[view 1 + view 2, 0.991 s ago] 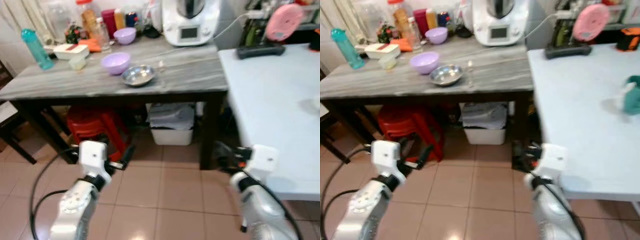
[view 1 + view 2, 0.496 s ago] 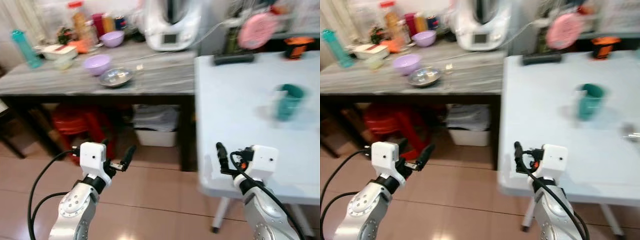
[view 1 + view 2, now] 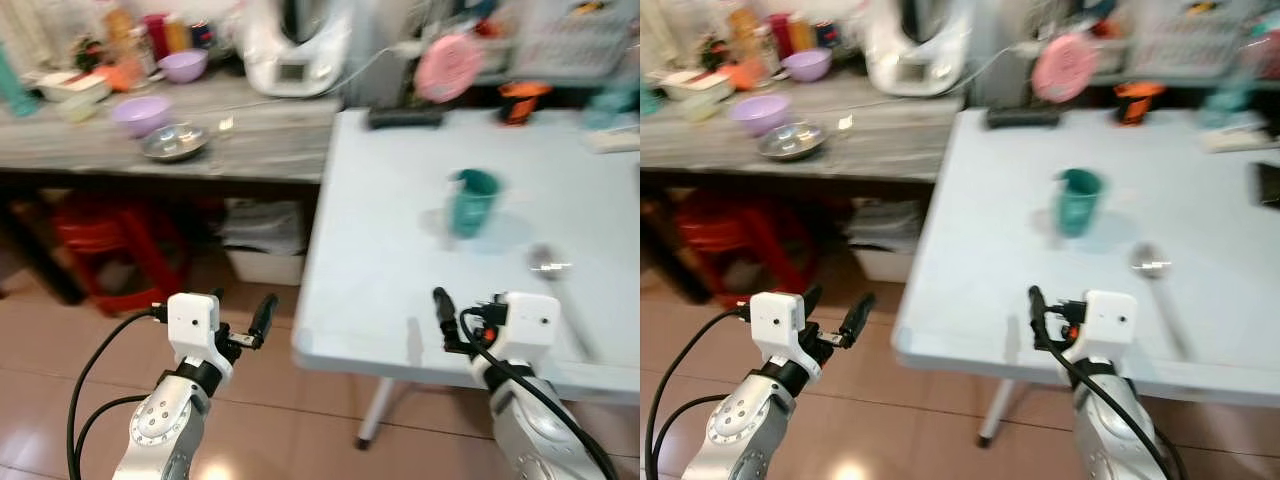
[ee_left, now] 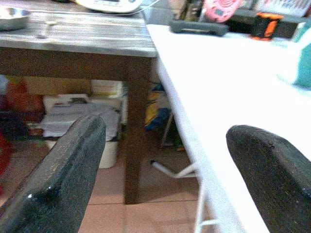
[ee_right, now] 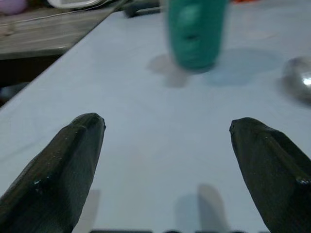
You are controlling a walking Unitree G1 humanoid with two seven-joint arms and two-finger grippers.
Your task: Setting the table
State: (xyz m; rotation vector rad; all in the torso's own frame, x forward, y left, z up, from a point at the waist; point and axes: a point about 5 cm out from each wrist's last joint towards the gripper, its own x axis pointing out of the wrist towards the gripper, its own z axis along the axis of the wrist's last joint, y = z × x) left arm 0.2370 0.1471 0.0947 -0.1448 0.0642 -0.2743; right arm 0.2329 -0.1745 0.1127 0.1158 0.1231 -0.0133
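Silver arms; white wrist boxes; blk cables

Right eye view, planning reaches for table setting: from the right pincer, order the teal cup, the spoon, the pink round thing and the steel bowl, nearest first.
From the right pincer:
1. Spoon, ahead to its right; the teal cup is too close to call.
2. Teal cup, straight ahead.
3. Pink round thing, white table's far edge.
4. Steel bowl, grey table, far left.

No text, label, brand or number can be read on anything here; the pictures are too blurred
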